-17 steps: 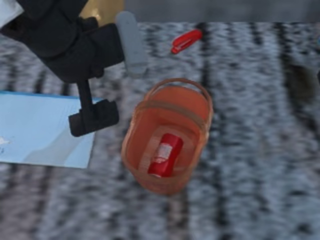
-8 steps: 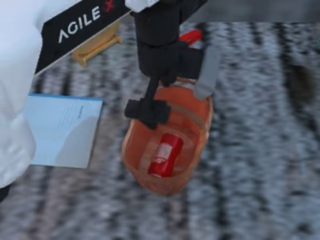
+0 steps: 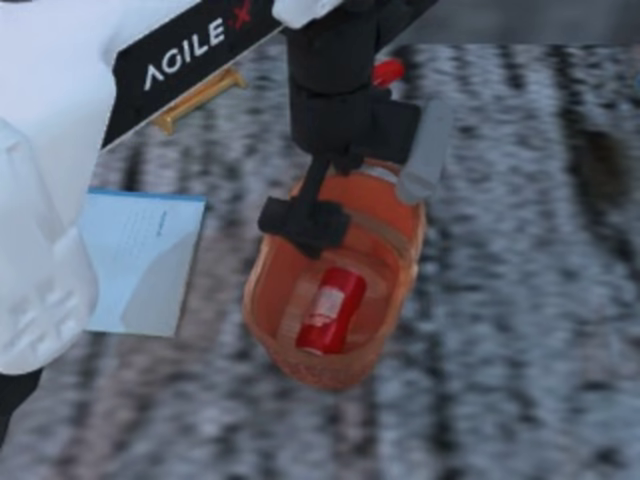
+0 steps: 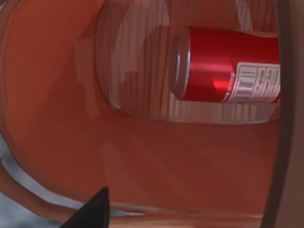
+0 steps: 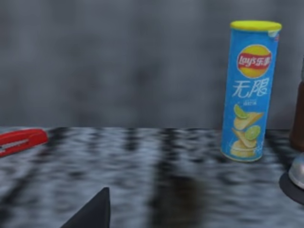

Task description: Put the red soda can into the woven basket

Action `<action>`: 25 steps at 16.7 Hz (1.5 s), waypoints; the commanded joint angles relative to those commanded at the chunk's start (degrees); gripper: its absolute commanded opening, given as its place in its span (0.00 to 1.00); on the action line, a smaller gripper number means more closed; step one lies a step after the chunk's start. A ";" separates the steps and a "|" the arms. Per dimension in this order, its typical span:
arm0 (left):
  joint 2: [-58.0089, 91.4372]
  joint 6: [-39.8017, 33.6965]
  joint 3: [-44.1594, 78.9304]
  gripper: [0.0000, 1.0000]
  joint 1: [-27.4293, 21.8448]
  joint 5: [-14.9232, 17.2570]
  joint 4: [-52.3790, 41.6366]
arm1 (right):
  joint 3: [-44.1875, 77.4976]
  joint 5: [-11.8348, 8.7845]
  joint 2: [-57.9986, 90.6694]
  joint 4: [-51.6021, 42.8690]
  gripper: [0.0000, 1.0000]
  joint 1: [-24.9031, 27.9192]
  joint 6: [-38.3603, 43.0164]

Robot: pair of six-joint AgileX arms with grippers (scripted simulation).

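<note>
Can [image 3: 330, 310] lies on its side on the floor of the basket [image 3: 262, 300], which serves as landmark for this report. The left wrist view confirms it: the can [image 4: 228, 64] rests flat against the basket's inner base, silver end toward the left of the picture, label patch uppermost, with the basket wall [image 4: 52, 123] rising around it.

1. Left gripper [image 3: 303, 222] hangs over the basket's far rim, just beside the arched handle [image 3: 350, 222], above and clear of the can. Nothing is seen between its fingers. Whether they are spread or pressed together cannot be told from either view; only 1 dark fingertip shows at the wrist view's edge.

2. Right arm is out of the top view. Its wrist camera looks across the table at a blue crisp tube [image 5: 249, 90] and a red stapler [image 5: 21, 140]; its finger state cannot be told either.

3. Other items: the stapler [image 3: 388, 72] beyond the basket, a light blue booklet [image 3: 145, 265] to the basket's left, a golden stand [image 3: 200, 95] beyond that.

Judgement: placement appears complete and the step in hand looks like an approach to the basket's handle. The next move calls for closing the left gripper on the basket's handle.
</note>
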 joint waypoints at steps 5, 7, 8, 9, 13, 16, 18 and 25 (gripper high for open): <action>-0.63 0.13 -4.32 1.00 -0.23 -0.08 3.60 | 0.00 0.00 0.00 0.00 1.00 0.00 0.00; -0.87 0.10 -5.96 1.00 -0.25 -0.08 5.00 | 0.00 0.00 0.00 0.00 1.00 0.00 0.00; -0.89 0.09 -6.11 1.00 -0.25 -0.08 5.12 | 0.00 0.00 0.00 0.00 1.00 0.00 0.00; -0.89 0.09 -6.11 1.00 -0.25 -0.08 5.12 | 0.00 0.00 0.00 0.00 1.00 0.00 0.00; -0.89 0.09 -6.11 0.85 -0.25 -0.08 5.12 | 0.00 0.00 0.00 0.00 1.00 0.00 0.00; -0.89 0.09 -6.11 0.62 -0.25 -0.08 5.12 | 0.00 0.00 0.00 0.00 1.00 0.00 0.00; -0.89 0.09 -6.11 0.47 -0.25 -0.08 5.12 | 0.00 0.00 0.00 0.00 1.00 0.00 0.00; -0.89 0.09 -6.11 0.00 -0.25 -0.08 5.12 | 0.00 0.00 0.00 0.00 1.00 0.00 0.00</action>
